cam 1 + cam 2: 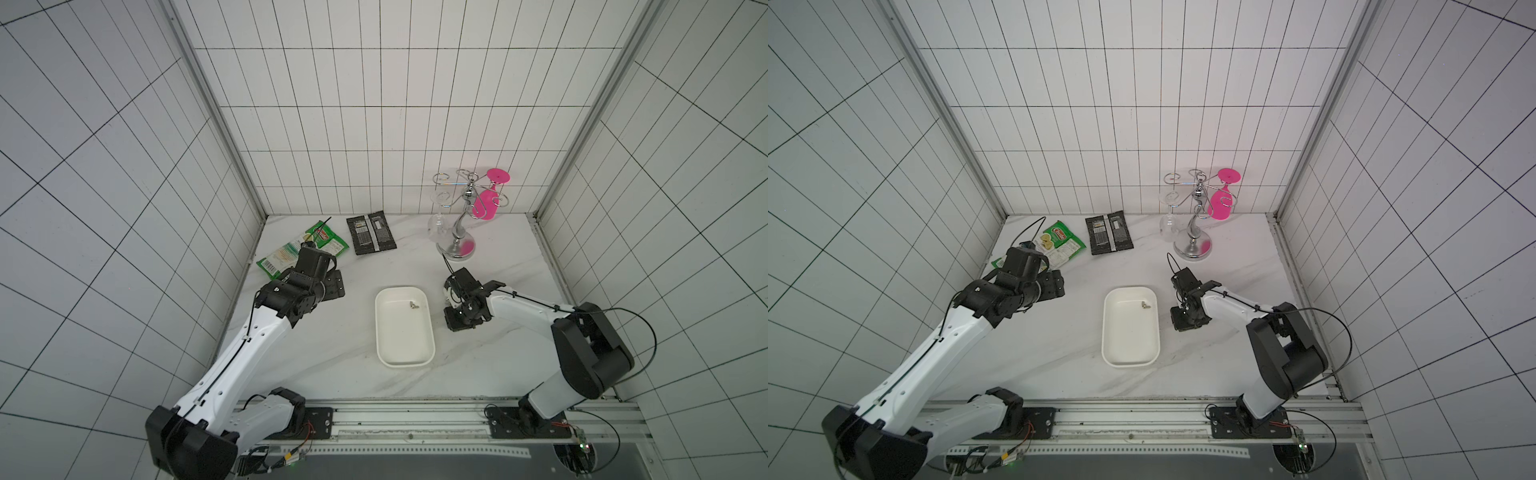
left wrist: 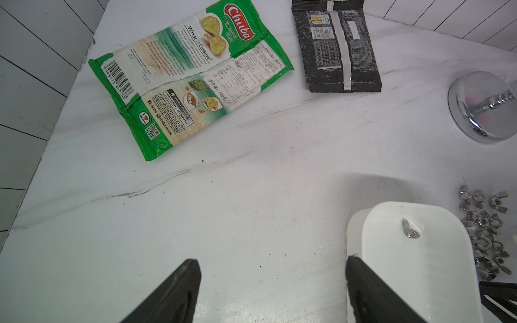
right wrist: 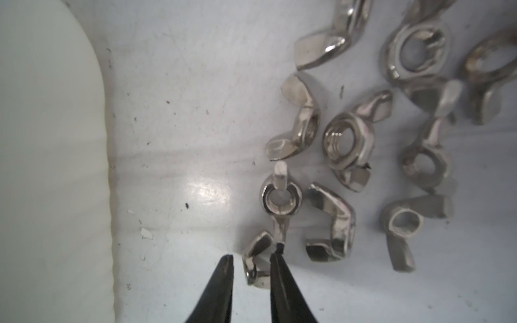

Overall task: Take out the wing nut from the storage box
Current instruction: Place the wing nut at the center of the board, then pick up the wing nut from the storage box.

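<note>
A single wing nut (image 1: 413, 306) lies in the storage box (image 1: 405, 365), on the floor near the far corner on my right arm's side. It is clear of both walls in both top views (image 1: 1145, 305). My right tool (image 3: 250, 256) is the nearer one. It hangs low over the worktop (image 1: 332, 353), just outside the box's right wall (image 3: 50, 167), above a loose heap of wing nuts (image 3: 344, 145). Its jaws are only a little apart. One nut from the heap (image 3: 256, 268) lies between the tips, with a gap on one side, so I judge it is resting there and not gripped. From this tool the nut in the box lies to my left, over the wall and slightly farther back. That means up, across the rim and down. In the left wrist view the nut (image 2: 409, 229) lies flat, its long line running roughly along the box's length, though the top views show it too small to confirm. My left tool (image 2: 272, 260) is wide apart and empty, well off on the box's other side.
</note>
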Robot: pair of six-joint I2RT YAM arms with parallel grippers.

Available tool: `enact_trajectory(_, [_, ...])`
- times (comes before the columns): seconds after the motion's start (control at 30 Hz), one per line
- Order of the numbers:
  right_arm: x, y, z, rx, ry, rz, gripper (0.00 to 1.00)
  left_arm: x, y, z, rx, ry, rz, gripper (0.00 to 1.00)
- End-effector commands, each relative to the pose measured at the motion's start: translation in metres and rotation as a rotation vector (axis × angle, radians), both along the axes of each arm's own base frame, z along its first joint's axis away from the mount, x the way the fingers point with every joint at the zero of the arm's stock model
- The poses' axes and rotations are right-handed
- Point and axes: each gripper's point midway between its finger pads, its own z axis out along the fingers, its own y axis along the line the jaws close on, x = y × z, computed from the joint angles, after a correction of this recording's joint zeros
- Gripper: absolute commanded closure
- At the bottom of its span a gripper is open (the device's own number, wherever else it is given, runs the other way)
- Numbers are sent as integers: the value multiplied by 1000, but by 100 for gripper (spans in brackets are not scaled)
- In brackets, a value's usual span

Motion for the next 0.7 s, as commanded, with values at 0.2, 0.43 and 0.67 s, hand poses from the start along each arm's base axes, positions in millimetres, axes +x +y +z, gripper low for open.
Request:
enact_trajectory(0.2, [19, 27, 92, 20, -214, 81, 70, 3, 1, 17, -3, -51, 7, 15])
enact_trajectory(0.43, [10, 94, 114, 19, -303, 315, 69, 3, 2, 16, 4, -47, 9, 15])
enact_trajectory(0.67, [18, 123, 85, -63, -276, 387, 68, 0, 8, 22, 19, -57, 17, 15])
